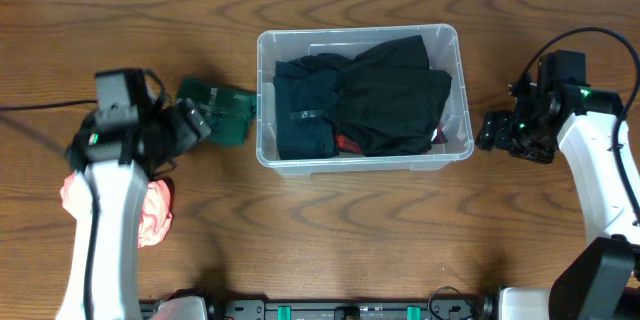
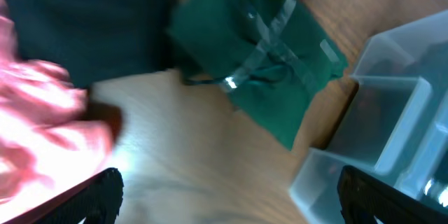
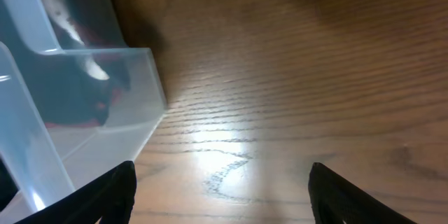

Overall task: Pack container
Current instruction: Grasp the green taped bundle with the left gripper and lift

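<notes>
The container [image 1: 266,52] is a clear plastic bin at the table's centre, holding dark folded clothes [image 1: 385,90]. A green garment [image 1: 222,110] in a clear wrapper lies just left of it, and a pink garment [image 1: 152,212] lies further left, partly under my left arm. My left gripper [image 1: 192,120] is open above the table beside the green garment [image 2: 262,56], with only bare wood between its fingers [image 2: 98,196]. My right gripper [image 1: 492,132] stands open just right of the container's wall [image 3: 84,112], nothing between its fingers [image 3: 112,196].
A black cable [image 1: 40,107] trails across the wood at the far left. The base rail [image 1: 350,310] of the arms runs along the front edge.
</notes>
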`<control>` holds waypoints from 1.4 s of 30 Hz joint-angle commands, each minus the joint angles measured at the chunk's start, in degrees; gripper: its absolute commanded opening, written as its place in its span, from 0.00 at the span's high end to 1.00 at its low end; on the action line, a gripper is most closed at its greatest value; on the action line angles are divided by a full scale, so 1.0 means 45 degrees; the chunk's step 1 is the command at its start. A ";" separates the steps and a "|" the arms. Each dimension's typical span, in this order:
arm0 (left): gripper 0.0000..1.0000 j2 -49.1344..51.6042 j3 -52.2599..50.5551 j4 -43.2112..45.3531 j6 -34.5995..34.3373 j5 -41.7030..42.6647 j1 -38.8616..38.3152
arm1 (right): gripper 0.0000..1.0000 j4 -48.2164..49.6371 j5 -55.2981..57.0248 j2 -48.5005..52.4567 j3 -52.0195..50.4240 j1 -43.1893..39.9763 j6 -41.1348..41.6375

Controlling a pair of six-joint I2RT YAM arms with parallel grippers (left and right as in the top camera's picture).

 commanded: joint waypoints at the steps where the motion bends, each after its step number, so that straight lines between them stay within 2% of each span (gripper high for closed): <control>1: 0.02 0.1593 0.0112 0.0656 -0.2200 0.1681 0.0058 | 0.23 0.0005 0.0340 -0.0078 0.0141 -0.0073 -0.0039; 7: 0.02 0.3789 0.0112 0.2331 -0.4575 0.2239 0.0053 | 0.22 -0.0010 0.0340 -0.0078 0.0141 -0.0073 -0.0078; 12: 0.02 0.5042 0.0112 0.2744 -0.6509 0.2361 0.0053 | 0.22 0.0000 0.0340 -0.0078 0.0141 -0.0073 -0.0078; 21: 0.01 0.6314 0.0112 0.4158 -0.6683 0.2142 0.0058 | 0.22 -0.0058 0.0340 -0.0078 0.0141 -0.0073 -0.0078; 25: 0.18 0.6436 0.0112 0.4454 -0.6679 0.2059 0.0058 | 0.22 -0.0194 0.0340 -0.0078 0.0141 -0.0073 -0.0078; 30: 0.61 0.6426 0.0112 0.4600 -0.6426 0.1977 0.0083 | 0.23 -0.0355 0.0340 -0.0083 0.0146 -0.0068 -0.0073; 34: 0.92 0.6183 0.0117 0.4605 -0.4862 0.1977 0.0083 | 0.23 -0.0379 0.0345 -0.0267 0.0185 -0.0151 -0.0073; 38: 0.94 0.5051 0.0189 0.4527 -0.3769 0.1972 0.0083 | 0.23 -0.0476 0.0389 -0.0758 0.0418 -0.0296 -0.0083; 42: 0.94 0.2764 0.0840 0.4532 -0.2225 0.1977 0.0039 | 0.23 -0.0782 0.0695 -0.1394 0.0816 -0.0321 -0.0083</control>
